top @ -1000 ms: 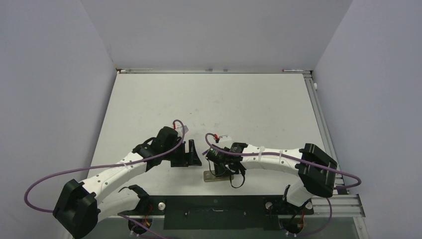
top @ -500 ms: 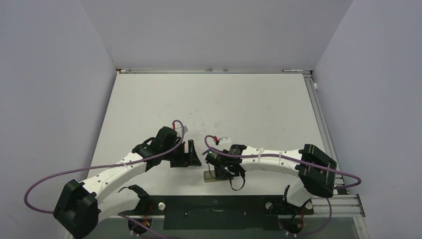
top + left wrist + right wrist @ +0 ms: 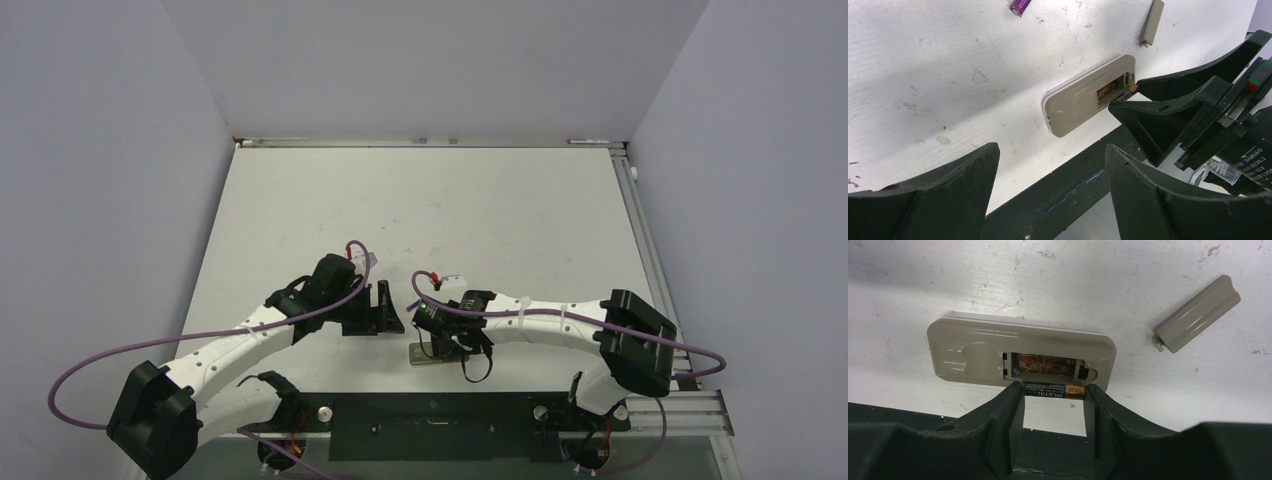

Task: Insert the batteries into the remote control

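Right wrist view shows the right gripper (image 3: 1054,401) pinching the brownish-gold battery (image 3: 1053,390) by its ends just beside the open recess of the remote control (image 3: 968,352), loose cover (image 3: 1198,315) nearby. The left wrist view catches the purple battery (image 3: 1019,6), cropped at the frame edge, beyond the spread, empty left gripper (image 3: 1050,150). Top external hides most of the remote, and both arms sit much as a second ago.

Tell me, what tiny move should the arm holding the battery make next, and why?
Probably ease the right gripper toward the remote control so its brownish-gold battery settles into the open recess. The battery is pinched end to end, parallel to that recess, just short of it.
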Available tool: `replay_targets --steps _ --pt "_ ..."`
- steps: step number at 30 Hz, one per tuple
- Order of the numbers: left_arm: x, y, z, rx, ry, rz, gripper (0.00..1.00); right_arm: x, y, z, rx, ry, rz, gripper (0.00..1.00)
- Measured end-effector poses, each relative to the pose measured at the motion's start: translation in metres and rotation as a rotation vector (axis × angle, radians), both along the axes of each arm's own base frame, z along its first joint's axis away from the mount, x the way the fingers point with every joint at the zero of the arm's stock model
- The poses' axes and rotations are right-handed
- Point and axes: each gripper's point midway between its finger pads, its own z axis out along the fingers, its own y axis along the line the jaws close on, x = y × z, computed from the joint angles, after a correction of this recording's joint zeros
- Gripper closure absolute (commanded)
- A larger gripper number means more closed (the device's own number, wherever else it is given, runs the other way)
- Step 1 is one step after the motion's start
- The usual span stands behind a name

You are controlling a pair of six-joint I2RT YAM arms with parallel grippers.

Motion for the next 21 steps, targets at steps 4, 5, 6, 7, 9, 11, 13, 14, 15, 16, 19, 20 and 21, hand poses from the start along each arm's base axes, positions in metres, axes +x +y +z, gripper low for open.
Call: replay_targets --steps 4,5,6,7,9,11,13,14,15,16,19,20,21 --pt "0.0 -0.0001 0.0006 -0.002 -0.002 0.0 0.25 0.0008 -0.0001 0.0001 0.0 -0.004 -0.004 0.65" --pt "0.0 -0.0001 0.0007 -0.002 -0.002 0.0 0.25 0.0011 -0.0004 0.0001 -0.001 -0.006 -0.005 0.65" --pt "0.0 -0.0001 0.0008 -0.003 -0.002 0.0 0.25 0.0016 -0.0005 0.0001 -0.002 -0.006 -0.006 0.65" --pt "0.0 -0.0001 0.001 -0.004 -0.002 -0.001 0.25 0.0017 -0.0006 0.0001 -0.002 -0.007 -0.007 0.64" --pt "-0.0001 -0.0002 0.001 -0.004 -0.001 -0.001 0.25 0.0018 -0.0006 0.0001 -0.002 -0.007 -0.007 0.64" --pt "-0.0001 -0.0002 0.001 -0.004 -0.001 -0.001 0.25 0.0017 -0.0008 0.0 -0.002 -0.007 -0.007 0.64" --pt "-0.0002 -0.0001 0.0009 -0.004 -0.001 -0.001 0.25 0.0019 -0.0009 0.0 -0.002 -0.007 -0.008 0.63" --pt "-0.0002 -0.0001 0.0009 -0.004 -0.001 -0.001 0.25 0.0026 -0.0011 0.0 -0.002 -0.006 -0.01 0.62" --pt "-0.0002 -0.0001 0.0007 -0.003 -0.001 -0.001 0.25 0.0029 -0.0013 0.0 -0.002 -0.006 -0.011 0.62" --pt "-0.0002 -0.0001 0.0006 -0.004 -0.001 -0.001 0.25 0.0029 -0.0013 -0.0001 -0.002 -0.007 -0.011 0.61" --pt "-0.0014 0.0008 -0.0015 0.0 0.004 -0.001 0.25 0.0026 -0.0019 -0.0008 -0.003 -0.006 -0.011 0.6" --pt "-0.0017 0.001 -0.002 0.0 0.004 -0.001 0.25 0.0026 -0.0022 -0.0012 -0.004 -0.006 -0.012 0.6" --pt "-0.002 0.0011 -0.0024 0.001 0.006 -0.001 0.25 0.0024 -0.0027 -0.0017 -0.006 -0.005 -0.012 0.59"
